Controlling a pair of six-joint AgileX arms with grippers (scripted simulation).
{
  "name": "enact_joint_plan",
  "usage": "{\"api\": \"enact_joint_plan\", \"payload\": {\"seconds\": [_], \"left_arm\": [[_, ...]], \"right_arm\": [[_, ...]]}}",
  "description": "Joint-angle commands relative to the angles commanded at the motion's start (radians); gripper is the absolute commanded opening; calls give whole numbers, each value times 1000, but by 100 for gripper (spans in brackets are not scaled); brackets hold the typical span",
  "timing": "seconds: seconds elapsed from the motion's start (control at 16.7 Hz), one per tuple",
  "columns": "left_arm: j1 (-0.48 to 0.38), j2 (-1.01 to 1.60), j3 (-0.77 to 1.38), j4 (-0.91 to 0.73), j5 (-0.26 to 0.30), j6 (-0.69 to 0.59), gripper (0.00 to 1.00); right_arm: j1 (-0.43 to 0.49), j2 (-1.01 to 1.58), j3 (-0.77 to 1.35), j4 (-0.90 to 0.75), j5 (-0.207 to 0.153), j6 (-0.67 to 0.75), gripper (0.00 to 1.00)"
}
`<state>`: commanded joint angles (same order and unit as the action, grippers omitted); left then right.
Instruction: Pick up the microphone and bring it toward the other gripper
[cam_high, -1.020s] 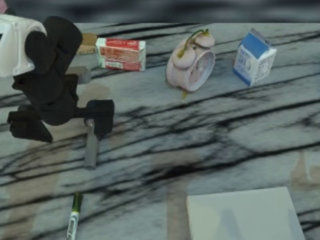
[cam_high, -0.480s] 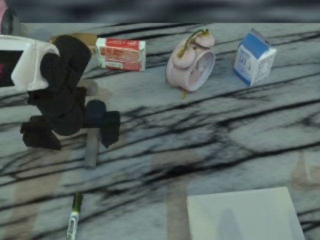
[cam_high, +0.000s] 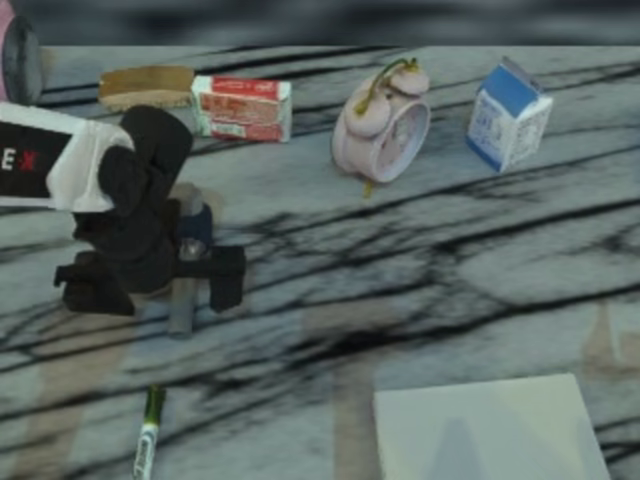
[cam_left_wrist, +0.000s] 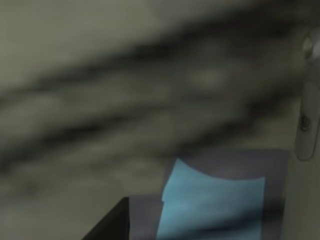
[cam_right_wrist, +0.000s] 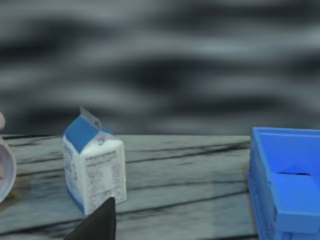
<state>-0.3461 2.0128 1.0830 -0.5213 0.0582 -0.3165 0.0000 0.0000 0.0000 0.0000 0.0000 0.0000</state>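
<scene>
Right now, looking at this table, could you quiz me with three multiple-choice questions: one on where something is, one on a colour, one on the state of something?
1. Where is the left gripper?
A. over the microphone
B. beside the milk carton
C. above the marker pen

2. What colour is the milk carton's top?
A. red
B. blue
C. green

3. How does the microphone lie?
A. standing upright
B. flat on the table
C. leaning on the alarm clock

Answers:
1. A, the top view shows the fingers on either side of the microphone at the table's left.
2. B, the carton's slanted top is blue in the top and right wrist views.
3. B, its grey handle lies along the tabletop.
</scene>
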Motion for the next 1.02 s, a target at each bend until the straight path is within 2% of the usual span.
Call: {"api": "enact_joint_plan", "payload": {"seconds": [0.06,0.84,1.02], "left_arm": [[0,0,0,0,0,0,100],[0,0,0,0,0,0,2],[0,0,0,0,0,0,0]], "right_arm": [[0,0,0,0,0,0,100],[0,0,0,0,0,0,100],[0,0,0,0,0,0,100]]}}
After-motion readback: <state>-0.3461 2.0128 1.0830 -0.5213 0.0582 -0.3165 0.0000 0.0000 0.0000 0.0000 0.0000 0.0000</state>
